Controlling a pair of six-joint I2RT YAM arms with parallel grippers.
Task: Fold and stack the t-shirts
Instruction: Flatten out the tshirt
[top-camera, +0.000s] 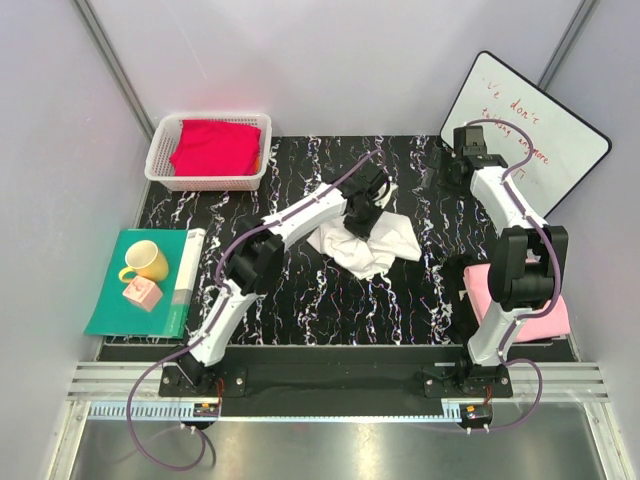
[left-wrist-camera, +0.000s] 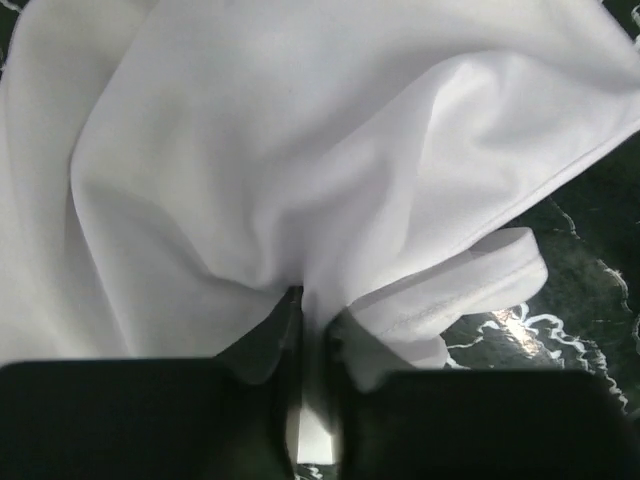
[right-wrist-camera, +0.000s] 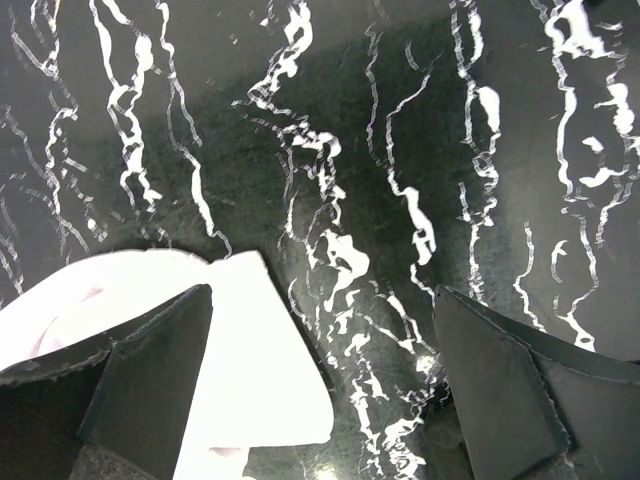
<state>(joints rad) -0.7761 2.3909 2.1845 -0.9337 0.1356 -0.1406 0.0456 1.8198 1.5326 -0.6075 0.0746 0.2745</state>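
The left fingers (top-camera: 360, 212) are pinched narrow on a fold of the white t-shirt (top-camera: 375, 245), which lies crumpled on the tabletop (top-camera: 320, 300) directly under and around them. The right fingers (top-camera: 468, 140) stand wide, holding nothing. The pink t-shirt (top-camera: 555, 320) lies well behind them, by that arm's base. The red t-shirt (top-camera: 215, 147) sits in a basket (top-camera: 160, 165), well to the left of the left fingers.

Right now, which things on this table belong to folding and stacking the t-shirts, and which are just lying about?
Job: white t-shirt, pinched in the left gripper; red t-shirt in the white basket; pink t-shirt.
Lying about: yellow mug, pink box, teal mat, whiteboard.
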